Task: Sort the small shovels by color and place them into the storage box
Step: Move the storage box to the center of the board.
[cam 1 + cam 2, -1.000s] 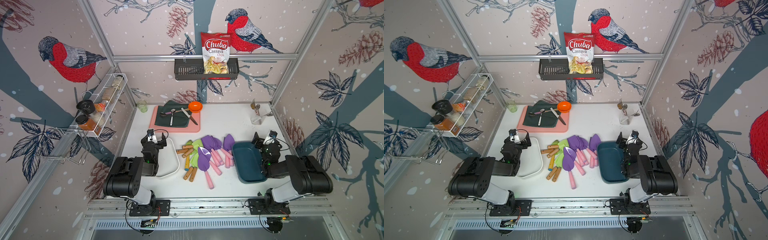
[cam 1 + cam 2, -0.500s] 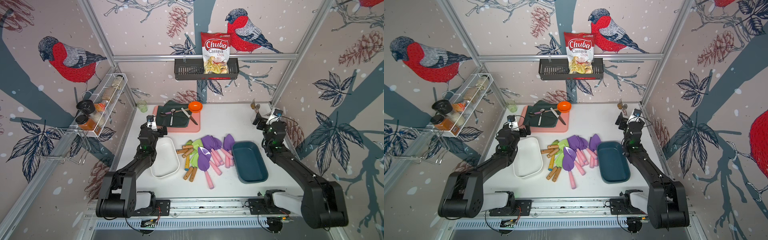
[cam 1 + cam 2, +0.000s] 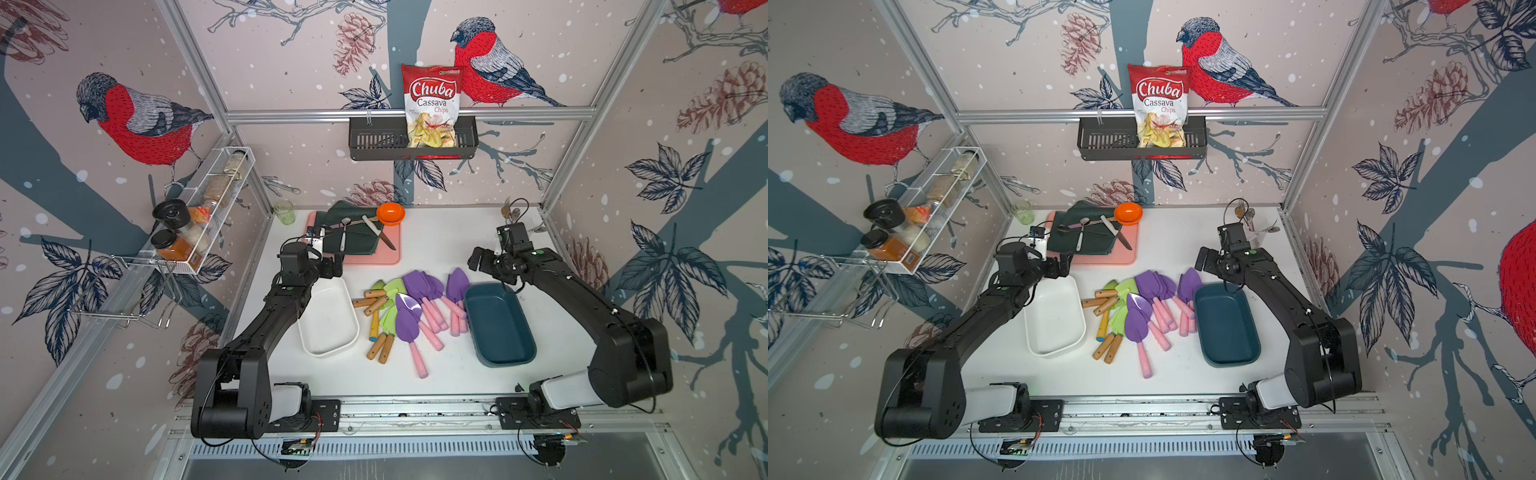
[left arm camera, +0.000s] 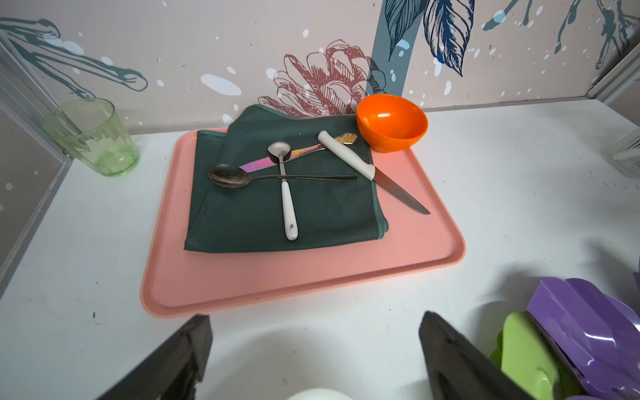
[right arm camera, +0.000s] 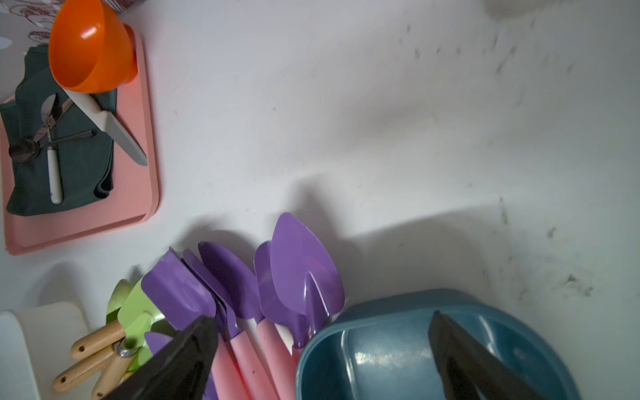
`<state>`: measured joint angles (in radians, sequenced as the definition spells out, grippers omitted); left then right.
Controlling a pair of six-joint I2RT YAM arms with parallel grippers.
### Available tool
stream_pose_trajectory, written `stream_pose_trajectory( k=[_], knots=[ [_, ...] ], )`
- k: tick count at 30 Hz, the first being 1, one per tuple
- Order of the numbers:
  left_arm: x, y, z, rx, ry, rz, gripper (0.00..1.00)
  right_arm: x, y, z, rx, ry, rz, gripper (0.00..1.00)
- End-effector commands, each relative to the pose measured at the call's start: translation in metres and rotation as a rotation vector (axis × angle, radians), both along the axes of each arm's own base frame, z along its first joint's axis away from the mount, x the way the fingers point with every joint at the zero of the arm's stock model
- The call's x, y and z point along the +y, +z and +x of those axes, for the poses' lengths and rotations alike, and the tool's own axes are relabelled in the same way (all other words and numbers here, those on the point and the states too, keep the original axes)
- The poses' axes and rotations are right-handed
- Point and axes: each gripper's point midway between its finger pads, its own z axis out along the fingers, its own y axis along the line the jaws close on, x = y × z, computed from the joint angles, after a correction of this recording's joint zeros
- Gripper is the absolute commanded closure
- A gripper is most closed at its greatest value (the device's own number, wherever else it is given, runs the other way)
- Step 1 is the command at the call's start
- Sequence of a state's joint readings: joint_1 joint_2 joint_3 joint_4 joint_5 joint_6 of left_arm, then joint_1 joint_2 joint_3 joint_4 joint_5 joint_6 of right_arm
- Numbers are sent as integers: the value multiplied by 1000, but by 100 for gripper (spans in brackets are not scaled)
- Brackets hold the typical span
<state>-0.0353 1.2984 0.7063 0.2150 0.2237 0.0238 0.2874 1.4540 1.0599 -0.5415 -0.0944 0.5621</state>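
Hovering by the boxes, left pincer (image 4: 313,325) & right pincer (image 5: 322,320) are both released, grasping nothing.
All small shovels (image 3: 405,328) are lying heaped on the tabletop (image 3: 436,237) btwn white box (image 3: 328,324) & blue box (image 3: 498,332), prob. one box per colour: glossy purple blades (image 3: 415,284) w/ pink handles nearer blue, light-green blades (image 3: 394,287) w/ wooden handles nearer white.
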Motion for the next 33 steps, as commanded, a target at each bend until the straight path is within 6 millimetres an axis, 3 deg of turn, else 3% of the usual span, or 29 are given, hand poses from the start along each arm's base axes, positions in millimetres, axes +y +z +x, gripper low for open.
stream_pose_trajectory(
  k=[1, 6, 25, 29, 33],
  knots=[
    [-2, -4, -4, 22, -12, -10, 3, 14, -15, -15, 89, -80, 145, 0],
    [-1, -9, -6, 35, -9, -7, 3, 0, -31, -5, 100, -172, 232, 0],
    [-3, -16, -8, 53, -26, 9, 3, -79, -16, 78, 1, -131, 97, 0],
    [-8, -12, -9, 56, -77, 34, 3, -69, 2, 82, 7, -24, -71, 7],
    [-16, -12, -14, 77, -138, 33, 3, -17, 17, 65, 31, 211, -310, 20]
  ],
)
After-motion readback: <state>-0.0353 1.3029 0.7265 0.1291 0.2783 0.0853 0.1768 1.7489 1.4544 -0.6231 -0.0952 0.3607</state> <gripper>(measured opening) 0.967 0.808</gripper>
